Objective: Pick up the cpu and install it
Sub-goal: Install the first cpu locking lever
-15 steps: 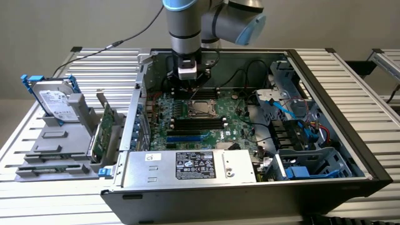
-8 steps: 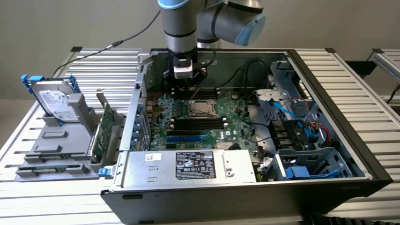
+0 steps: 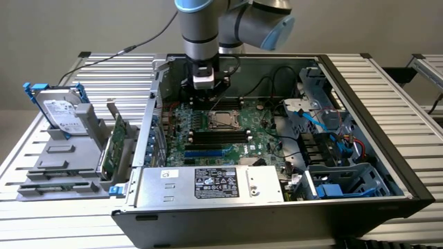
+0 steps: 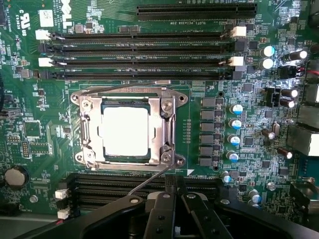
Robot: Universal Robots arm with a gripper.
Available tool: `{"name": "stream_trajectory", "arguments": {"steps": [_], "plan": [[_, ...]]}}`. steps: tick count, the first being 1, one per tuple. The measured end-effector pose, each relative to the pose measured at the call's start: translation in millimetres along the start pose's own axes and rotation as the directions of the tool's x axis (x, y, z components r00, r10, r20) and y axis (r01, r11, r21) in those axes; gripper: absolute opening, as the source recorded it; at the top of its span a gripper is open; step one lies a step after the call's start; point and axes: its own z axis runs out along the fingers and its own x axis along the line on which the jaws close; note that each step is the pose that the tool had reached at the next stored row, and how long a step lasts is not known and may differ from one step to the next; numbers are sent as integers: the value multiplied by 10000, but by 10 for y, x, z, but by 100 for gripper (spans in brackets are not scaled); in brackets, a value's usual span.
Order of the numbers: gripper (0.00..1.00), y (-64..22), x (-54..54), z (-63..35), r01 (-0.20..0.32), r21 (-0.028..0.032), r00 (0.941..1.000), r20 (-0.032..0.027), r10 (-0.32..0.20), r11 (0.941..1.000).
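Observation:
The cpu (image 4: 125, 132), a small square chip with a bright silver top, lies flat in the motherboard socket, framed by the metal socket bracket (image 4: 167, 124). In the exterior view the cpu (image 3: 223, 121) sits mid-board inside the open computer case. My gripper (image 4: 175, 188) is shut, its black fingertips together just beside the socket over a bank of memory slots (image 4: 114, 185). The thin wire socket lever (image 4: 149, 181) runs up to the fingertips; whether they touch it I cannot tell. In the exterior view the gripper (image 3: 205, 101) hangs just behind the socket.
More long black memory slots (image 4: 139, 55) lie on the socket's far side. A silver hard drive (image 3: 61, 111) in a blue bracket stands on a grey stand at the exterior view's left. The power supply (image 3: 207, 184) and case walls (image 3: 374, 104) bound the board, with cables at the right.

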Motion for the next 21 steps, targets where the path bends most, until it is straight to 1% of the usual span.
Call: {"name": "stream_trajectory", "arguments": {"steps": [2,6,9,21], "plan": [[11,1,7,0,2,33,10000,-1,-2,10000],[11,3,37,4,16,116,10000,-2,-16,9999],[11,6,78,6,25,151,10000,1,-25,9999],[11,30,149,15,35,176,10000,3,-35,9998]]}}
